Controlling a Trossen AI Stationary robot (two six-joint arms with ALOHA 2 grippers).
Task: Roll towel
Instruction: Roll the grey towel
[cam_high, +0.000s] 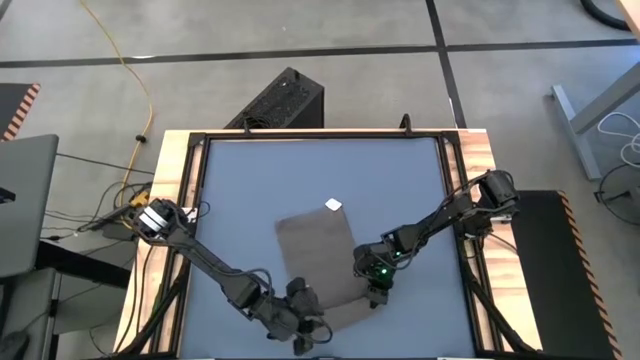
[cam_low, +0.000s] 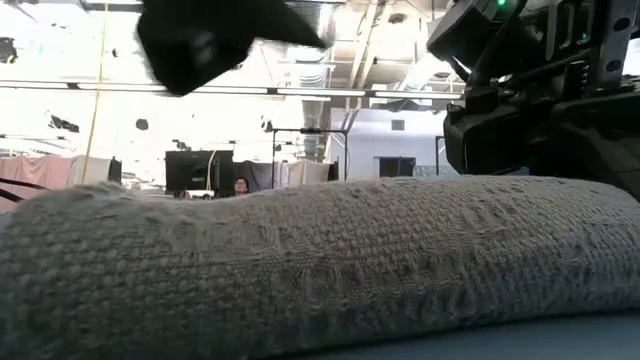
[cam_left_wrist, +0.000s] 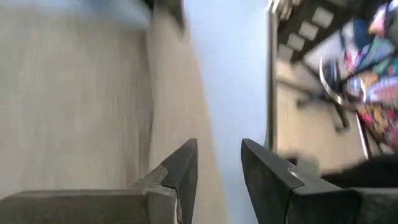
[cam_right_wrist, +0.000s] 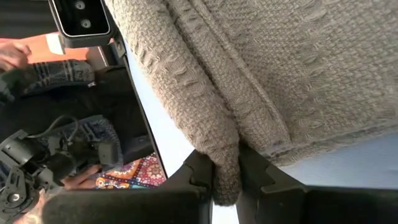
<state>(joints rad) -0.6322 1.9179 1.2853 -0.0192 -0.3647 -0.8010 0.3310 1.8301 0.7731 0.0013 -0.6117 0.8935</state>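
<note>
- While the towel (cam_high: 318, 258) lies on the blue table (cam_high: 250, 180), both grippers work at the towel's near end, where the cloth is bunched into a thick roll.
- The right gripper (cam_right_wrist: 225, 180) pinches the rolled edge of the towel: in its wrist view a fold of the grey-brown weave sits squeezed between the two dark fingers (cam_right_wrist: 199, 173), which stand only a narrow way apart.
- Ahead of that gripper, the flat part of the towel stretches away, with a stitched hem running along it.
- In the high view the right gripper (cam_high: 377, 292) sits at the towel's right corner, its green light showing just behind it.
- The left gripper (cam_left_wrist: 219, 171) has its fingers (cam_left_wrist: 184, 167) spread a little, with the towel's edge and blue table showing in the gap between them; it grips nothing.
- The towel runs on past one of the left gripper's fingers into view in the gap.
- In the high view the left gripper (cam_high: 300, 325) sits at the towel's near left corner, well apart from the right gripper.
- A small white tag (cam_high: 333, 205) lies at the towel's far edge, well away from both grippers.
- At table height the roll (cam_low: 320, 265) fills the width of the view, with the right arm hanging above one end.
</note>
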